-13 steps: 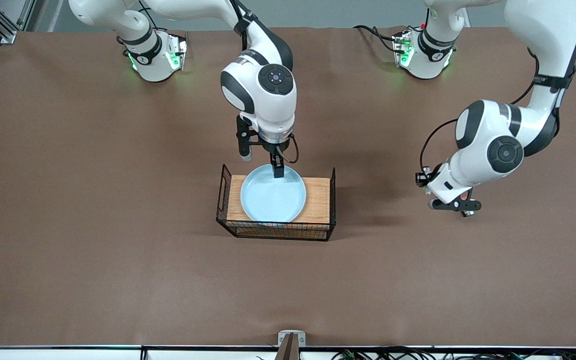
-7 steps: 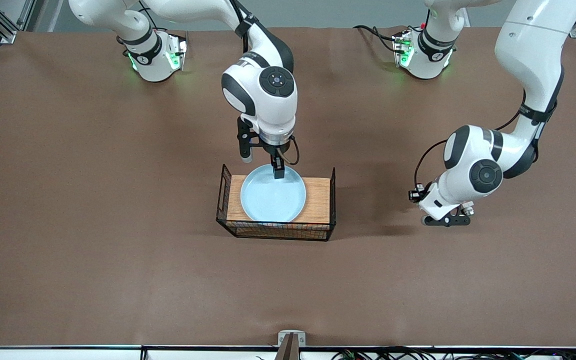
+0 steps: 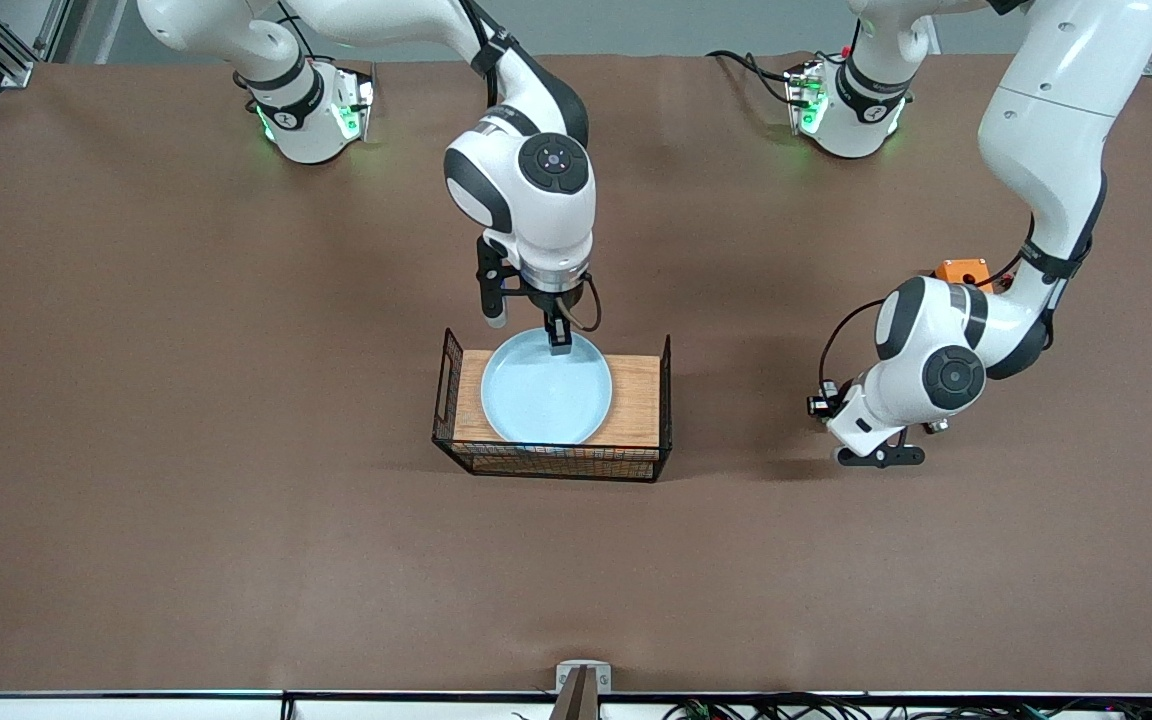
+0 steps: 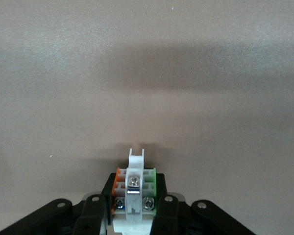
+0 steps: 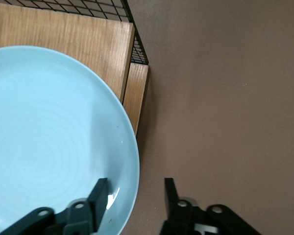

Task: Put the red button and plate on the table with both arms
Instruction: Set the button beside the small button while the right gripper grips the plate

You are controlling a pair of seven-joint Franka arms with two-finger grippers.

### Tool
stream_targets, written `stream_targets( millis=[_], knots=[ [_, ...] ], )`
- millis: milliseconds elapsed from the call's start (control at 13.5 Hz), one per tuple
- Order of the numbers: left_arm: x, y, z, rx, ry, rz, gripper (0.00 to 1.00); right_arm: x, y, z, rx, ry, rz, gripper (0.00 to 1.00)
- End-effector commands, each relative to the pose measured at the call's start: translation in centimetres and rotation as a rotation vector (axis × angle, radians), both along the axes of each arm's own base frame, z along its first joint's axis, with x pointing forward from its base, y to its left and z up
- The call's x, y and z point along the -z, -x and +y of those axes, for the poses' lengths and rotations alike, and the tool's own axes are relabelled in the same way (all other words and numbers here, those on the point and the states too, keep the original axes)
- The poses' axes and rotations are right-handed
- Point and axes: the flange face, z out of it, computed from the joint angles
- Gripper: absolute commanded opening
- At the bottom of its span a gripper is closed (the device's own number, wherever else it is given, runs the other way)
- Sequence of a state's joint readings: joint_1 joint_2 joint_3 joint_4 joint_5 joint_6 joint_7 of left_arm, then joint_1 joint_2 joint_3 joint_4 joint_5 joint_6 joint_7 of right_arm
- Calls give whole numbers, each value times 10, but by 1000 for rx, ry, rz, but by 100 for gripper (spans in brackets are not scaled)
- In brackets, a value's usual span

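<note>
White terminal block (image 4: 134, 188) pinched in closed left tool (image 3: 881, 455), low over bare tabletop (image 3: 186, 400), beside basket (image 3: 658, 400) toward left arm's end. Plate (image 3: 546, 400) on basket's wooden top; right tool (image 3: 528, 330) open, straddling plate's rim edge farthest from front camera, not yet clamped.

Even, bright overhead light — soft shadows fall on the table (image 3: 186, 400) beneath both arms — focus sharp, glare slight.

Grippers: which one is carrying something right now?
The left gripper: its jaws are shut on the white terminal block, low over bare table. The right gripper holds nothing; its open jaws straddle the rim of the plate on the basket.
</note>
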State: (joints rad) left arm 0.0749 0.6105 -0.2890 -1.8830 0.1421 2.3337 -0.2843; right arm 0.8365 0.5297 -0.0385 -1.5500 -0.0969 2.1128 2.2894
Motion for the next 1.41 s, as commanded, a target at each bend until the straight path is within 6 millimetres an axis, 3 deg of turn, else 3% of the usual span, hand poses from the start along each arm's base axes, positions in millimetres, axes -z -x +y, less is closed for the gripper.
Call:
stream_targets(
  millis=[0,74,148,223,297,371,742,965,1114,1336],
  knots=[
    [4,-6,-1,-5,-9,-23,18,-2,-2,5,2,3,-16,35],
    [3,-6,-1,-6,-6,-31,19,-2,-2,5,2,2,-15,24],
    [3,-6,0,-3,-8,-32,34,-4,-3,6,5,-2,-17,14],
    [2,-7,1,0,-8,-34,71,-8,-3,8,4,-7,-20,6],
    [-2,-8,2,-2,-10,-40,93,-8,-3,8,4,-7,-20,2],
    [-9,-9,2,-1,-14,-45,99,-10,-4,7,5,-7,-20,0],
    [-95,-16,20,4,-53,-103,99,-43,-10,7,-6,-3,-9,0],
    [-172,-14,48,-18,-85,-165,99,-75,-5,2,-52,52,65,0],
    [-222,-8,68,-54,-99,-213,99,-117,-2,-8,-89,14,123,0],
    [-272,4,83,-85,-92,-247,99,-167,-3,-41,-219,6,170,0]
  ],
)
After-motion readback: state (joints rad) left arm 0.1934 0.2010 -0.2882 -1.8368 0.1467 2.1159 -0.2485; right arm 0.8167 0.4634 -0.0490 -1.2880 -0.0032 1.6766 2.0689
